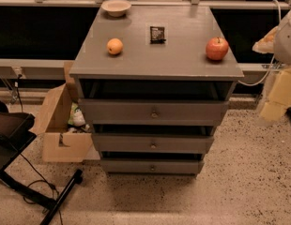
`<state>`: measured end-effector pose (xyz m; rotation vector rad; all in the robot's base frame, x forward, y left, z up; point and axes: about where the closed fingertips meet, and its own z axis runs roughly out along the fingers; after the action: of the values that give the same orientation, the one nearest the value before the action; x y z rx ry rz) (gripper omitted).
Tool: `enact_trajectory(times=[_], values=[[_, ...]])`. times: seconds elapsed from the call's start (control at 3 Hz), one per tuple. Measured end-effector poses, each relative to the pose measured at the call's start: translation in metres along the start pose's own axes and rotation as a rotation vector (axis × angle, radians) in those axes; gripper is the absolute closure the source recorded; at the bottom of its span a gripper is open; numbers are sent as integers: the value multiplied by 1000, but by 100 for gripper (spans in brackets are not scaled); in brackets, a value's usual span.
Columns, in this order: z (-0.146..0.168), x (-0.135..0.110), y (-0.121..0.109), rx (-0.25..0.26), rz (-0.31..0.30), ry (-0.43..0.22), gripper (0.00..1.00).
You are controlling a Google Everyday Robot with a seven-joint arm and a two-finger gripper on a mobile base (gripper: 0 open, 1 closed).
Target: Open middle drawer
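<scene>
A grey wooden cabinet [155, 55] stands in the middle of the camera view with three drawers stacked in its front. The middle drawer [131, 144] has a flat grey front of in-between height and a small round dark knob [153, 146] at its centre. The taller drawer [112, 111] sits above it and the lowest, narrowest drawer [126, 166] below it. A dark gap shows above each front. My gripper [275, 97] is a blurred pale yellow shape at the right edge, to the right of the cabinet and apart from it.
On the cabinet top lie a pale bowl [116, 7], an orange [114, 46], a black packet [157, 34] and a red apple [217, 48]. An open cardboard box [65, 139] stands at the cabinet's left. A black stand with cables [23, 172] is on the floor at left.
</scene>
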<state>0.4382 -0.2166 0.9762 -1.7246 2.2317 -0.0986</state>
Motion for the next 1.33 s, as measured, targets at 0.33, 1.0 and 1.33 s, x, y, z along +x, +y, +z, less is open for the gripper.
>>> enact_trajectory(times=[0.33, 1.0, 1.33], values=[[10, -1, 2, 8, 1, 1, 0], [127, 9, 10, 98, -37, 136, 0], [203, 17, 13, 114, -93, 164, 0]])
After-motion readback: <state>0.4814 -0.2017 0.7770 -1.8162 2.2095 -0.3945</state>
